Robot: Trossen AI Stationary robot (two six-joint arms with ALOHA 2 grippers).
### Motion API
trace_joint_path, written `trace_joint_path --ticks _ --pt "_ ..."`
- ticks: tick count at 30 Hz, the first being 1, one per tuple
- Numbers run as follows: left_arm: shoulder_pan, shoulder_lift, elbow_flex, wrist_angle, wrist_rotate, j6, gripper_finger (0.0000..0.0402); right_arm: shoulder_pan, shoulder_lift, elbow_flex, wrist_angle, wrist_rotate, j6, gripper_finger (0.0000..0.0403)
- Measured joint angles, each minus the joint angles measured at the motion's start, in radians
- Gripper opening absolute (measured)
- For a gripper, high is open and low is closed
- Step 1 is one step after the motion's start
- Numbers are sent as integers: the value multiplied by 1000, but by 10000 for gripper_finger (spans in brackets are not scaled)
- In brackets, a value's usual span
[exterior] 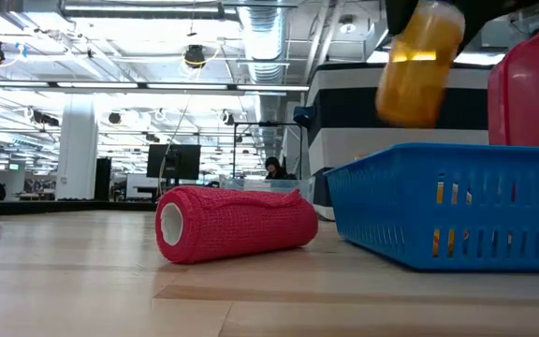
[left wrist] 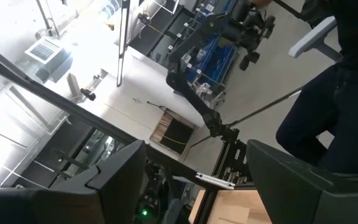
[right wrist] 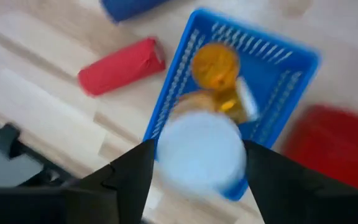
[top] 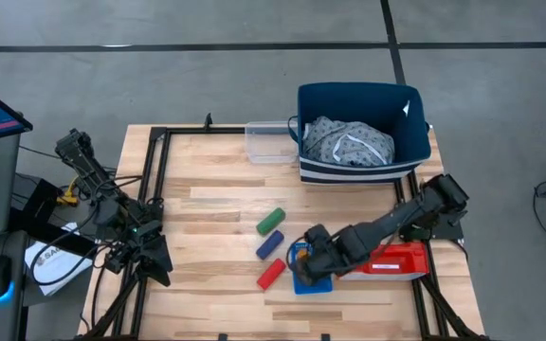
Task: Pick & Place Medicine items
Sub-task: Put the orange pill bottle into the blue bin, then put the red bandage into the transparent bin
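Note:
My right gripper [top: 313, 254] hovers over a small blue basket [top: 301, 283] at the table's near right and is shut on an orange pill bottle [exterior: 419, 64] with a white cap [right wrist: 199, 155]. Two more orange bottles [right wrist: 215, 65] [right wrist: 229, 102] lie on their sides on the basket floor below it. My left gripper [left wrist: 210, 186] waits at the table's left edge [top: 145, 248], open, facing the room. My right gripper pinches the pill bottle between its two fingers [right wrist: 135, 168], which come from above and point down. They sit on the bottle's upper part, beside the white cap [right wrist: 229, 143]. The bottle hangs clear above the blue basket [exterior: 438, 211], slightly tilted.
Green [top: 271, 221], blue [top: 269, 244] and red [top: 271, 273] rolls of bandage wrap lie left of the basket. A red box [top: 398, 261] sits to its right. At the far edge stand a clear tub [top: 271, 142] and a dark blue bin [top: 415, 152] with cloth inside. A person [left wrist: 347, 93] shows beyond the table.

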Motion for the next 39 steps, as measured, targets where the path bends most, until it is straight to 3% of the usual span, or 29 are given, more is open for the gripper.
trace_joint_path --ticks 11,21,29,34,37,39 --pt "0 11 0 9 1 -2 269 -6 50 -2 55 -65 -49 219" --pt "0 20 0 15 -23 -8 269 -18 50 68 45 3 -143 218" --pt "0 95 0 29 -274 -84 269 2 50 136 -54 23 -177 219" --pt "0 165 5 153 -451 -142 270 35 50 154 -54 23 -188 219" --pt "0 194 48 139 -585 -219 277 64 50 154 -54 23 -187 219" --pt "1 214 85 89 -612 -287 282 84 50 154 -51 23 -183 219"
